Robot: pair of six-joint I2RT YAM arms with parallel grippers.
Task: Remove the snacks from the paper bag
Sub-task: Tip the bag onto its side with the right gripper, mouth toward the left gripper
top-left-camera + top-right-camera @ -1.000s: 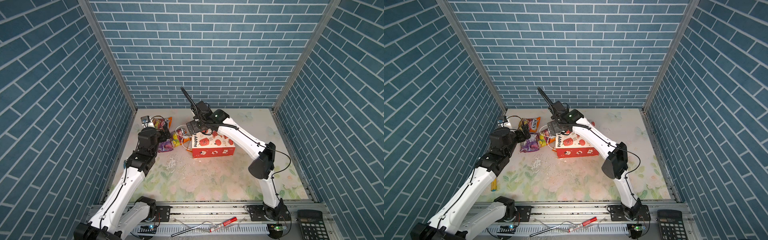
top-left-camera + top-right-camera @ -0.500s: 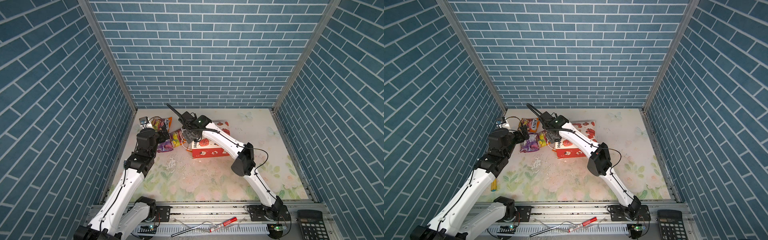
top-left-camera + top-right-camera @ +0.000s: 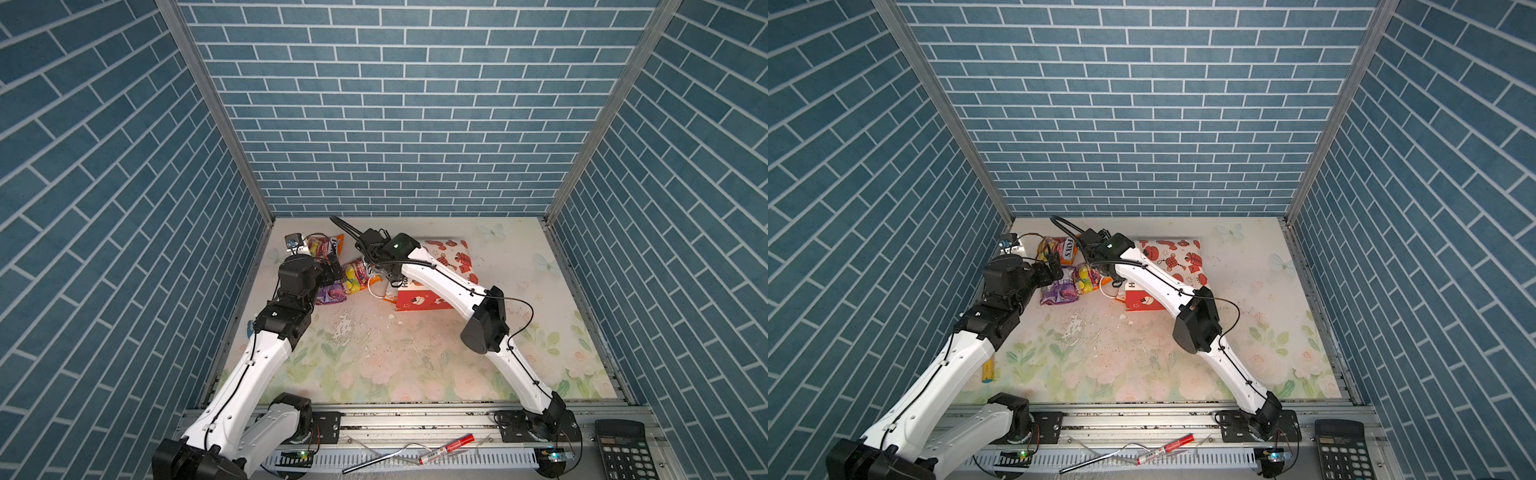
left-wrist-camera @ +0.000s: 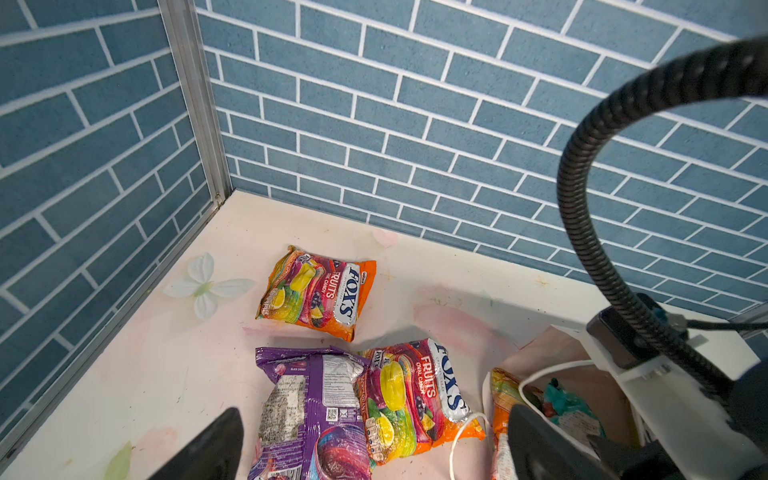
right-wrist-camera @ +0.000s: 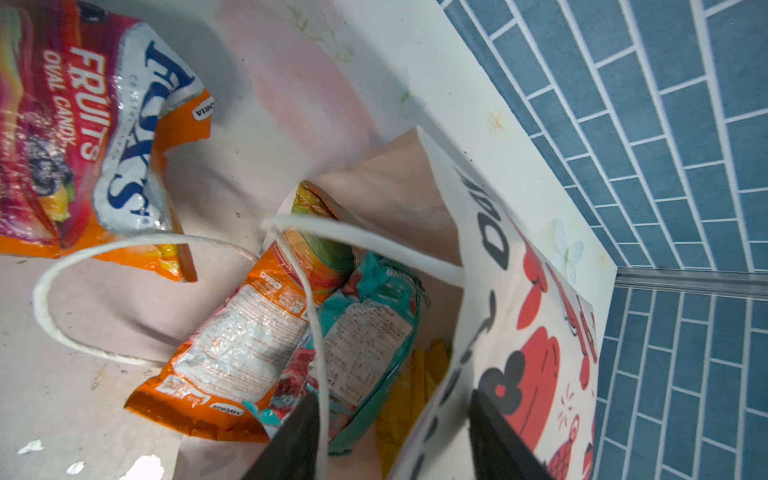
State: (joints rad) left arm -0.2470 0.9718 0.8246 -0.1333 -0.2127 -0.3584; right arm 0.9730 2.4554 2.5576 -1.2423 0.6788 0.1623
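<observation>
The left claw (image 4: 374, 411) hangs wide open above the purple packet (image 4: 311, 407), probably kept aside so the other arm has room. Beside it two Fox's bags (image 4: 318, 293) lie free on the tabletop (image 4: 158, 374). The paper bag (image 5: 532, 361) lies on its side, so its mouth faces them; an orange bag (image 5: 245, 345) is half out, a teal packet (image 5: 370, 328) inside. The right claw (image 5: 391, 395), partly open, stands astride the bag's upper wall, I think to lift it and widen the mouth
</observation>
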